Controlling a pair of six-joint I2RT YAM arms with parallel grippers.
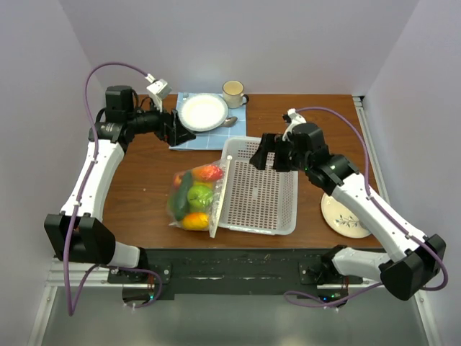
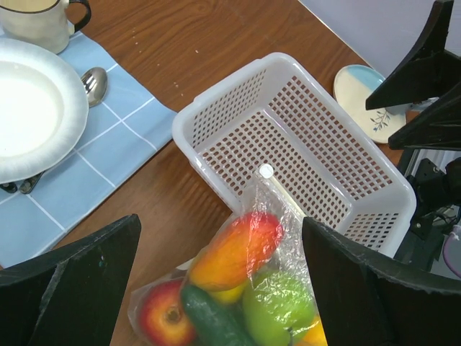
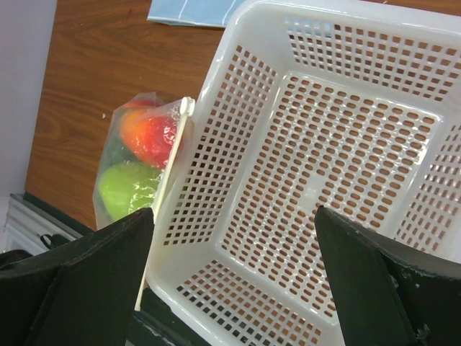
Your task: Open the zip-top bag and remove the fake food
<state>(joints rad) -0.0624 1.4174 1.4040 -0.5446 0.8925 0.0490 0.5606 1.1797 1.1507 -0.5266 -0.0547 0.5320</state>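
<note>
The zip-top bag [image 1: 193,196] lies on the wooden table against the left wall of the white perforated basket [image 1: 263,194], its white zip strip [image 1: 220,194] leaning on the basket rim. The fake food [image 1: 199,194] shows through the plastic. In the left wrist view the bag [image 2: 288,216] holds a red-orange piece [image 2: 234,249], a green apple [image 2: 277,310], a dark cucumber [image 2: 212,317] and a red apple [image 2: 162,317]. My left gripper [image 1: 184,131] is open, high and behind the bag. My right gripper [image 1: 265,160] is open and empty above the basket's far end. The right wrist view shows the bag [image 3: 137,151] left of the basket [image 3: 324,144].
A blue checked cloth [image 1: 189,138] at the back holds a white plate [image 1: 204,112] and a spoon [image 1: 230,121], with a mug [image 1: 233,91] behind. A floral saucer [image 1: 344,216] sits right of the basket. The table's near edge runs just below the bag and basket.
</note>
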